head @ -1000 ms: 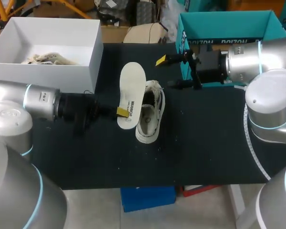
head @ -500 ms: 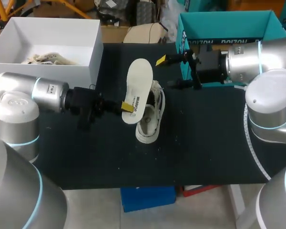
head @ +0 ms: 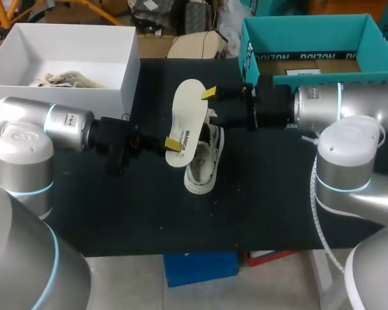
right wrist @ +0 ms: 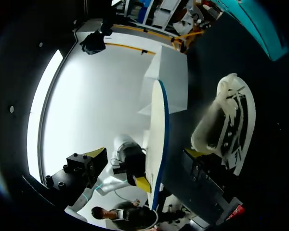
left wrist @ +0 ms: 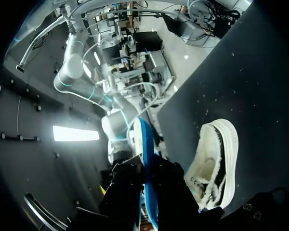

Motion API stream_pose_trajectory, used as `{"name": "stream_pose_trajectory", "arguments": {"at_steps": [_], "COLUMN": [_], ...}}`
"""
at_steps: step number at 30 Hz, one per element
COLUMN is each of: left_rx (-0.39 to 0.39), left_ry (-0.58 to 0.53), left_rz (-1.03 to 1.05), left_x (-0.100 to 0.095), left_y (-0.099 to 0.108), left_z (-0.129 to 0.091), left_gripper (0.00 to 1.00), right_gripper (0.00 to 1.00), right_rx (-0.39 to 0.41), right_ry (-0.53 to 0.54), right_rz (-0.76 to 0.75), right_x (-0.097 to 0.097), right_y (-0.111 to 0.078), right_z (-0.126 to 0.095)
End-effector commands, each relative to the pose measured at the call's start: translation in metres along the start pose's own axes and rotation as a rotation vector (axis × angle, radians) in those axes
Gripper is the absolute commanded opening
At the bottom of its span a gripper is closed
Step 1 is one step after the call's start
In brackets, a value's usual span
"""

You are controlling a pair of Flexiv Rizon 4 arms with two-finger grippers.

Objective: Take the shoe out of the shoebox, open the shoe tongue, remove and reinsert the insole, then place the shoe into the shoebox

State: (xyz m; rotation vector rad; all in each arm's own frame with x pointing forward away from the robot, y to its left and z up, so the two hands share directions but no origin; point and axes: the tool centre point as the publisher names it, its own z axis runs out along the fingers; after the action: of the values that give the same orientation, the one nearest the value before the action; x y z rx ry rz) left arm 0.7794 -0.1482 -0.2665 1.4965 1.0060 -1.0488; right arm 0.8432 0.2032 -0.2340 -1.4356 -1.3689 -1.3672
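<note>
My left gripper [head: 172, 143] is shut on the heel end of the white insole [head: 187, 110], holding it tilted above the table. The white fleece-lined shoe [head: 204, 158] lies on the black table just right of the insole. My right gripper [head: 213, 108] stands open at the insole's toe end, one finger on each side. In the left wrist view the insole [left wrist: 145, 159] shows edge-on, blue-edged, between my fingers, with the shoe [left wrist: 214, 166] beside it. In the right wrist view the insole [right wrist: 158, 139] stands between the wide-open yellow fingertips [right wrist: 97, 154], with the shoe [right wrist: 229, 125] beyond one finger.
The white shoebox [head: 129, 71] stands at the back left with another shoe [head: 64, 81] inside. A teal box [head: 249, 48] stands at the back right, behind my right arm. Bare black table lies in front of the shoe.
My left gripper carried the insole a little right, then held still. My right arm swung left, bringing its open fingers around the insole's toe end.
</note>
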Motion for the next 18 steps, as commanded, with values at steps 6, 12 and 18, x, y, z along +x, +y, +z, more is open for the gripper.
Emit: {"name": "stream_pose_trajectory", "arguments": {"at_steps": [6, 12, 18], "left_rx": [-0.002, -0.002, -0.002], "left_ry": [0.003, 0.003, 0.003], "left_rz": [0.003, 0.003, 0.003], "left_x": [0.000, 0.000, 0.000], "left_y": [0.000, 0.000, 0.000], "left_z": [0.001, 0.001, 0.001], "left_gripper": [0.00, 0.00, 0.00], "right_gripper": [1.00, 0.87, 0.76], "right_rx": [-0.005, 0.009, 0.010], "right_ry": [0.049, 0.042, 0.042], "right_rz": [0.001, 0.015, 0.019], "right_x": [-0.009, -0.015, -0.018], "right_y": [-0.011, -0.018, -0.015], "right_z": [0.014, 0.023, 0.030]}}
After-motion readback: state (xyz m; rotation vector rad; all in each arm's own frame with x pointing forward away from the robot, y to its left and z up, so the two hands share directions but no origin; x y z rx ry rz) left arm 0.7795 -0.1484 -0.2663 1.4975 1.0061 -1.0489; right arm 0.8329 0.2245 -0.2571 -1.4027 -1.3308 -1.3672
